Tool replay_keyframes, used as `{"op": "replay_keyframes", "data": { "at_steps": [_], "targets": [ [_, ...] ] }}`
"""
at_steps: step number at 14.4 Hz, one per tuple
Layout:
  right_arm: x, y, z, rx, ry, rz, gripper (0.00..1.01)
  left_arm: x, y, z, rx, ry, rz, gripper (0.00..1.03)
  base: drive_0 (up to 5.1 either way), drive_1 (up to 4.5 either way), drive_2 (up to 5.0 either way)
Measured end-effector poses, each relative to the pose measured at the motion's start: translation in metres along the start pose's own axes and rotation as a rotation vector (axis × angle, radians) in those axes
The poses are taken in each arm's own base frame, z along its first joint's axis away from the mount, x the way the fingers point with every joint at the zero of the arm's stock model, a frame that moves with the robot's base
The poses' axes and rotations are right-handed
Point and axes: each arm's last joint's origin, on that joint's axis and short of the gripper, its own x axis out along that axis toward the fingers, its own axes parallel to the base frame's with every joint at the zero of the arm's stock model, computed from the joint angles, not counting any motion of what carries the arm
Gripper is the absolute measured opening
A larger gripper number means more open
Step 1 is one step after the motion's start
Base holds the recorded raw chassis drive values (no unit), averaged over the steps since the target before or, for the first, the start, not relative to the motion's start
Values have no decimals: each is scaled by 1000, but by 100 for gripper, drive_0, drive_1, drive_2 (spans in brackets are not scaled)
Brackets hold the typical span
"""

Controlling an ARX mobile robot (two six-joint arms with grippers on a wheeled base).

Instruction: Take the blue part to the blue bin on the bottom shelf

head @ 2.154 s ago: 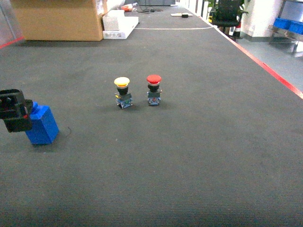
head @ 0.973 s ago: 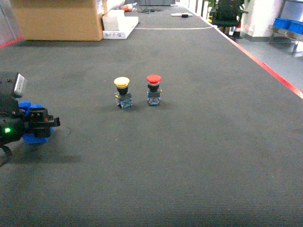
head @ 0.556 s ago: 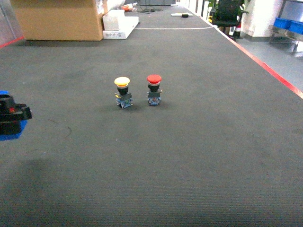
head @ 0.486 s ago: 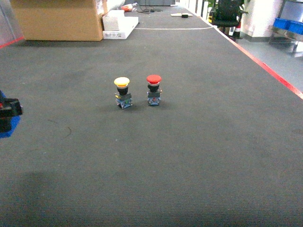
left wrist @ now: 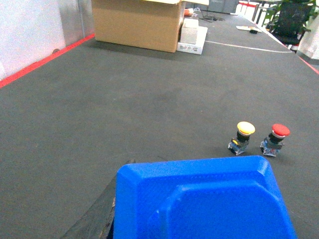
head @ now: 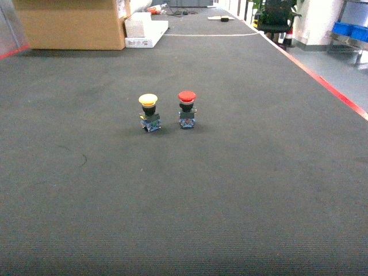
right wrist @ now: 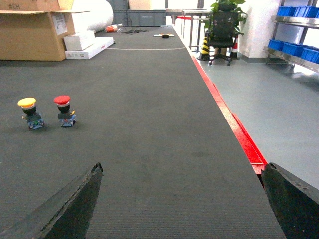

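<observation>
While the dark tabletop [head: 241,190] carries only two pushbuttons mid-surface, blue part [left wrist: 199,199] fills left wrist view, pinched by left end effector. Right end effector [right wrist: 182,199] spread, idle. Step: transport. Next: locate blue bin on bottom shelf.

We take the pair of push buttons as our landmark: one button [head: 148,111] stands just left of the other button [head: 186,108], both upright on the mat [head: 230,172]. Far behind them and to the left sits a carton [head: 72,23], with a flat box [head: 147,30] just right of it. Right of the buttons runs the mat's edge stripe [head: 322,80], and beyond it lies the floor [right wrist: 279,99]. Far behind and right of the buttons stands a chair [head: 275,17], with bins [right wrist: 294,30] on a rack further right. In our left wrist view the part [left wrist: 199,199] sits before the buttons, to their left.
</observation>
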Motion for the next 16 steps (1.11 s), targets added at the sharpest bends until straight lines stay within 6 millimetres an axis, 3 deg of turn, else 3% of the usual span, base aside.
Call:
{"op": "replay_keyframes", "data": {
  "at_steps": [2, 4, 12, 16],
  "targets": [
    [0, 0, 0, 0, 0, 0, 98, -34, 1, -1, -25, -9, 22, 44, 0, 0, 0],
    [0, 0, 0, 0, 0, 0, 98, -50, 0, -4, -53, -10, 18, 44, 0, 0, 0],
    [0, 0, 0, 0, 0, 0, 98, -48, 0, -13, -3, 13, 25, 44, 0, 0, 0],
    [0, 0, 1, 0, -5, 0, 98, -48, 0, -13, -5, 10, 24, 44, 2, -244, 249]
  ]
}}
